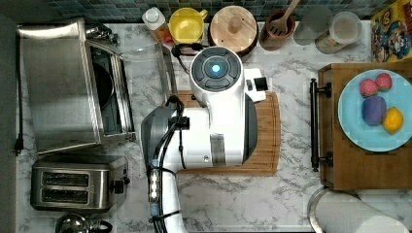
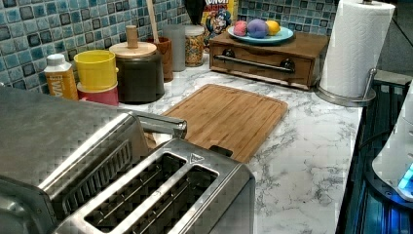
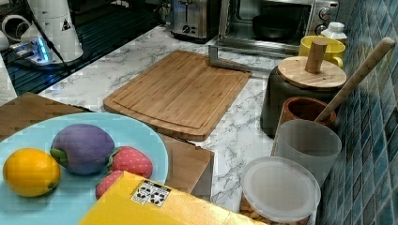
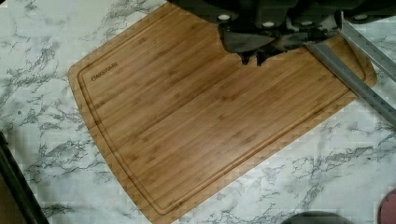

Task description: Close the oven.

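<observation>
Wrist view, oven (image 4: 355,81) door handle just beside fingers (image 4: 245,44)

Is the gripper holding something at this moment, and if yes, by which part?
Nothing is held. In the wrist view the gripper hangs over the cutting board, nothing between its fingertips, beside but apart from the oven door's handle.

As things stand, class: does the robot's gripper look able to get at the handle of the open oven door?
Probably yes. The gripper hangs over the cutting board, right beside the door's bar handle, which juts over the board's edge. Nothing lies between them on the board.
</observation>
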### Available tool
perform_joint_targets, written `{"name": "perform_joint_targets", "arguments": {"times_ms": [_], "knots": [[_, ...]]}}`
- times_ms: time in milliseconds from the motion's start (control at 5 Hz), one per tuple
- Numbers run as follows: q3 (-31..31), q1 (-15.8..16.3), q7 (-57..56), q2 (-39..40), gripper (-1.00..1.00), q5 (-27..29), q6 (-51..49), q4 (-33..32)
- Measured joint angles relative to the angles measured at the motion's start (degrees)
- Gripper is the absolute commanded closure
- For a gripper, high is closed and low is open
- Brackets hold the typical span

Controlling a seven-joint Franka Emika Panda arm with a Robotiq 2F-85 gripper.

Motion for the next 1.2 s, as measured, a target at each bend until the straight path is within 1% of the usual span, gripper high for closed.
{"name": "perform_joint_targets", "arguments": {"times_ms": [400, 600, 800, 1000, 1200], "knots": [[0.0, 0.0, 0.0, 0.0, 1.0, 0.0, 0.1, -0.4], [1.0, -1.1, -4.0, 0.4, 1.0, 4.2, 1.2, -0.4], [0.9, -1.6, -18.4, 2.1, 1.0, 8.4, 3.2, -0.3], [0.4, -2.4, -36.4, 6.0, 1.0, 16.2, 3.6, 1.1], [0.6, -3.7, -48.6, 12.2, 1.0, 20.4, 5.5, 3.7]]}}
